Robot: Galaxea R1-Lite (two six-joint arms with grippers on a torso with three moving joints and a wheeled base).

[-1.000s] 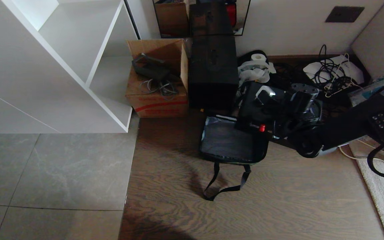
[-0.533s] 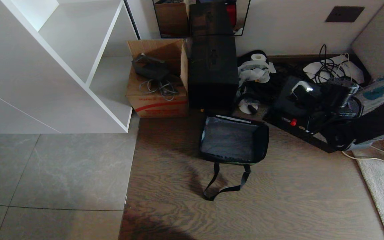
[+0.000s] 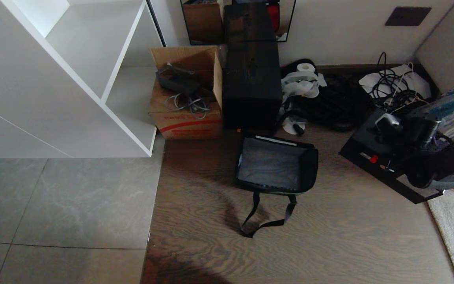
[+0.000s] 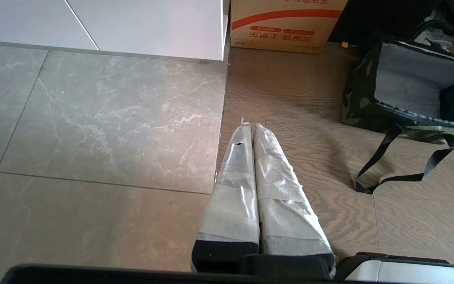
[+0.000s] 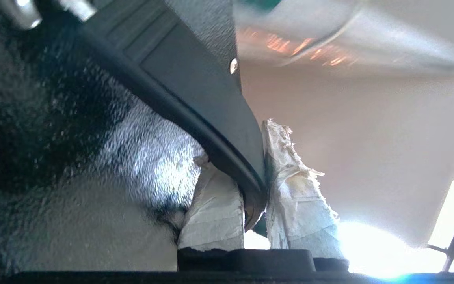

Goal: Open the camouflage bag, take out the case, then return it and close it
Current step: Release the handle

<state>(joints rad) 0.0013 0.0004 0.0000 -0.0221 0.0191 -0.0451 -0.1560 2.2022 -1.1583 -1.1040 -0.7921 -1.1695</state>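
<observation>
One rigid, probably weighty case [image 3: 384, 157], carried clear to the right of the open camouflage bag [image 3: 276, 165], best gripped at its top handle [image 5: 195, 98], as now pinched by right gripper [image 5: 256, 189]; left gripper [image 4: 253, 130] pressed together, idle.

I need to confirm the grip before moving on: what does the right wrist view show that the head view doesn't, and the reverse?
Only the right wrist view shows the contact: the right gripper has its jaws shut on the case's handle.

Only the head view shows the layout: the open, empty camouflage bag on the wooden floor, with the case held off to the right of it.

Both show the black case in the right gripper.
</observation>
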